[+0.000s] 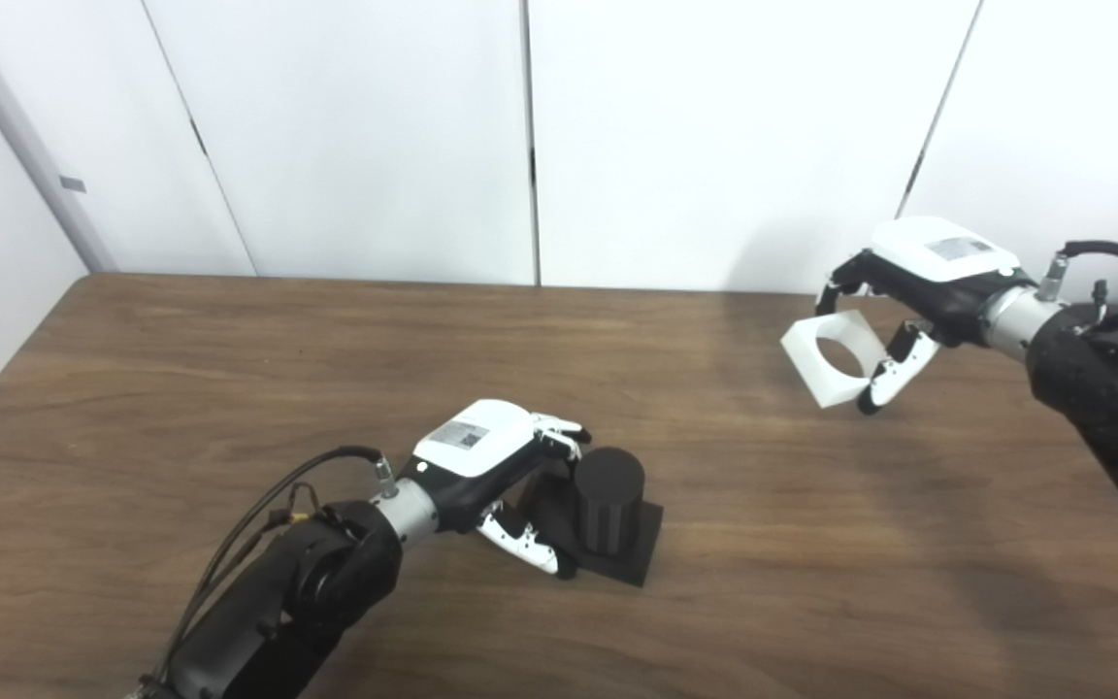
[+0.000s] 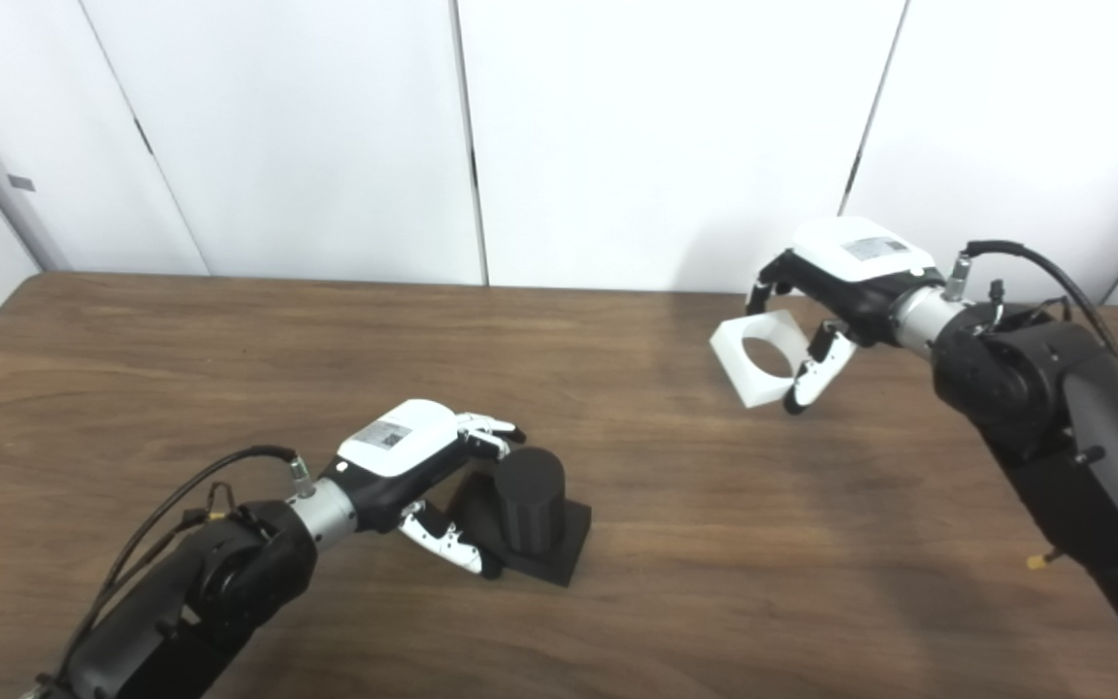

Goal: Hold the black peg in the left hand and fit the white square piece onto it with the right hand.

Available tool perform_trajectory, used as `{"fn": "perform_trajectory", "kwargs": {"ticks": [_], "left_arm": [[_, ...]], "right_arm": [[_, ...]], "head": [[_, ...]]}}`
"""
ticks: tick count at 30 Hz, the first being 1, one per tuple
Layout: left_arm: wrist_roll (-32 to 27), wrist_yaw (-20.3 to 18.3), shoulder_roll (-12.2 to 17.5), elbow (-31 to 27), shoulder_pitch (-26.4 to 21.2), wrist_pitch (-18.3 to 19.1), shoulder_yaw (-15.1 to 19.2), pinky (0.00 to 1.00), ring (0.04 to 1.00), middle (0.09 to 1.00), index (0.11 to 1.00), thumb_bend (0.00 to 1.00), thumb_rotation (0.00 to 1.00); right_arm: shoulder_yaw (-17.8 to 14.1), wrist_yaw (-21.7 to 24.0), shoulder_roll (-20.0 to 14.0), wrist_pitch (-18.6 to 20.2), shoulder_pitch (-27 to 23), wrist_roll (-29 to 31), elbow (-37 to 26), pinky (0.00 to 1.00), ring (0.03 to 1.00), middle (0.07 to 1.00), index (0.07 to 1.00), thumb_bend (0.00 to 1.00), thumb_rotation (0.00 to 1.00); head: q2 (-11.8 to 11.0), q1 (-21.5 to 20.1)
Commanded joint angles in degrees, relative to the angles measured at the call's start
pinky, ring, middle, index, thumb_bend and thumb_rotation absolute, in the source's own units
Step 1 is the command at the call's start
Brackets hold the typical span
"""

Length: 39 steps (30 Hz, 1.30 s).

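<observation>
Wood-grain brown, the table (image 1: 229, 388) filled the lower part of both views and met white wall panels (image 1: 714, 136) along its far edge. The left arm entered from the bottom edge and the right arm from the right edge, both black in the forearm with a metal wrist collar and a white plate on the back of each hand. The left hand (image 1: 496, 466) sat low over the near centre of the table, its fingers (image 1: 559, 430) reaching to the top of the black peg (image 1: 608, 500) and its thumb extended below beside the peg's base; the fingers were moderately spread around the peg, and whether they actually gripped it could not be determined from either view. The black peg was a short upright cylinder on a flat square black base, and the base rested flat on the table. The right hand (image 2: 831, 291) was raised above the far right area of the table, well apart from the peg. Its fingers were closed on the white square piece (image 2: 753, 364), which was clear of the surface, tilted, with its round hole facing roughly toward the cameras and the thumb pressed against its right edge.
</observation>
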Motion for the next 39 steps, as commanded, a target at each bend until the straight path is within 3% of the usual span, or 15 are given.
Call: {"fn": "perform_trajectory", "kwargs": {"ticks": [1, 7, 15, 25, 32, 39], "left_arm": [[2.9, -2.6, -0.8, 1.7, 0.5, 1.2, -2.2, 0.82, 0.875, 0.870, 0.490, 0.52, 0.07], [2.9, -2.2, -1.0, 2.1, 0.5, 0.9, -2.1, 0.82, 0.883, 0.872, 0.490, 0.52, 0.07], [2.9, -2.1, -1.0, 1.9, 0.5, 1.0, -2.0, 0.81, 0.877, 0.870, 0.490, 0.52, 0.07], [2.6, -1.9, -1.0, 2.3, 0.4, 0.7, -1.9, 0.81, 0.877, 0.873, 0.490, 0.52, 0.07], [2.4, -1.9, -1.3, 2.2, 0.3, 0.8, -1.8, 0.81, 0.872, 0.873, 0.490, 0.52, 0.07], [2.6, -1.7, -1.3, 2.3, 0.3, 0.9, -1.8, 0.80, 0.870, 0.871, 0.490, 0.52, 0.07]], "right_arm": [[-1.4, -0.3, -0.3, -2.3, -2.8, 1.2, -2.8, 0.64, 0.727, 0.728, 0.479, 0.52, 0.13], [-1.3, 1.9, 0.9, -2.9, -3.2, 2.8, -6.2, 0.59, 0.717, 0.724, 0.478, 0.52, 0.13], [-0.7, 6.1, 3.0, -0.8, -2.9, 2.5, -11.2, 0.64, 0.751, 0.731, 0.479, 0.52, 0.13], [-0.1, 8.0, 5.7, -3.3, -2.6, 4.0, -14.9, 0.63, 0.731, 0.718, 0.476, 0.52, 0.13], [0.9, 11.0, 7.5, -0.8, -3.1, 3.4, -17.8, 0.64, 0.741, 0.733, 0.477, 0.52, 0.13], [1.0, 12.2, 10.4, -0.9, -2.8, 3.7, -19.0, 0.64, 0.739, 0.730, 0.477, 0.52, 0.13]], "head": [[0.1, 0.1], [0.0, -0.1], [0.1, -0.5], [0.2, -0.9], [0.3, -1.0], [0.3, -1.0]]}}
